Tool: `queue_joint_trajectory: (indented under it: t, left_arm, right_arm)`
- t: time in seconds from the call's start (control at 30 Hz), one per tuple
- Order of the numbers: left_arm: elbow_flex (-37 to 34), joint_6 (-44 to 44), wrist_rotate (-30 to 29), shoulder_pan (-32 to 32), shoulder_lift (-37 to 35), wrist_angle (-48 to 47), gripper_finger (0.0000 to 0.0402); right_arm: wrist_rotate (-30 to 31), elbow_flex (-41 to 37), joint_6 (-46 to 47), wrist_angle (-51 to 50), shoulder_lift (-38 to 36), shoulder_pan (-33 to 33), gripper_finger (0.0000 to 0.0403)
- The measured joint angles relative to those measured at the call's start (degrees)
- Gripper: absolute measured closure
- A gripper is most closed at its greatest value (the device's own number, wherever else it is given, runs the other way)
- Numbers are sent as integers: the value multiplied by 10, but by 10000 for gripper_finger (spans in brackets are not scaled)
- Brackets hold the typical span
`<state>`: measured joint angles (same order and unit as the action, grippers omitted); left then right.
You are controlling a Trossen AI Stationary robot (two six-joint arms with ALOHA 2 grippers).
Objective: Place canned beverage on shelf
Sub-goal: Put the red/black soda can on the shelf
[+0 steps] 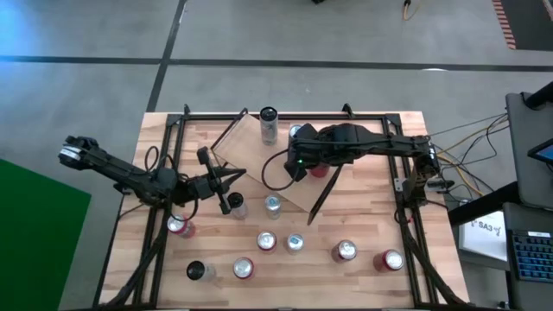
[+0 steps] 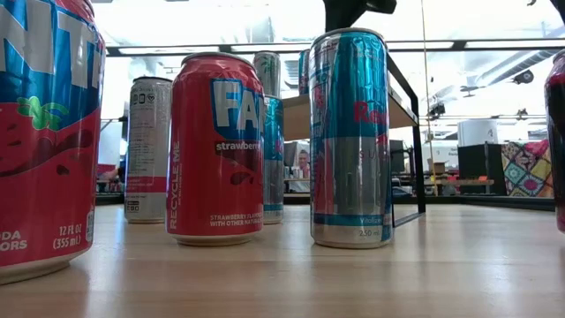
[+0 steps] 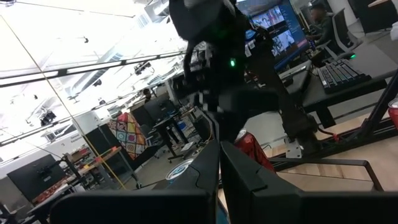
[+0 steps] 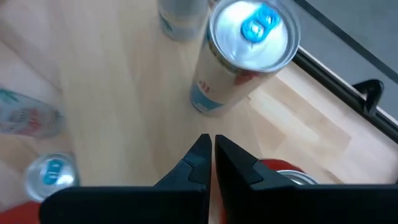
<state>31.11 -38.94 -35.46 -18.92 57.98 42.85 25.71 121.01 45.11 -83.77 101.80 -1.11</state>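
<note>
The shelf (image 1: 251,151), a light-wood plank with black end frames, stands askew on the middle of the table. On it stand a tall silver can (image 1: 269,123), a silver can with a blue tab (image 4: 245,43) and a red can (image 1: 320,169). My right gripper (image 4: 211,146) hovers shut above the plank, between the blue-tab can and the red can (image 4: 283,171), holding nothing. My left gripper (image 1: 235,177) is shut and empty, off the shelf's left end, pointing toward the right arm. In the left wrist view its fingers (image 3: 221,165) are shut, with the red can (image 3: 252,146) beyond them.
Several more cans stand on the near half of the table, red ones (image 1: 179,226) (image 1: 390,260) and silver-blue ones (image 1: 273,205) (image 1: 295,244). In the low view they rise close to the camera (image 2: 216,146) (image 2: 349,137), with the shelf's frame (image 2: 415,150) behind them. Black rails border the table.
</note>
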Motion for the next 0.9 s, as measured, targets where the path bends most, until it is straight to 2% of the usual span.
queue_joint_trajectory:
  t: [0.23, 0.37, 0.77, 0.9]
  left_arm:
    - [0, 0, 0, 0, 0, 0, 402]
    - [0, 0, 0, 0, 0, 0, 402]
    - [0, 4, 0, 0, 0, 0, 402]
    - [0, 5, 0, 0, 0, 0, 402]
  right_arm:
    - [-4, 56, -17, -3, -1, -4, 390]
    - [-2, 84, -17, -60, -1, 2, 390]
    - [-3, 62, -57, -62, -32, 50, 390]
    - [-30, 41, -72, -62, -54, 65, 390]
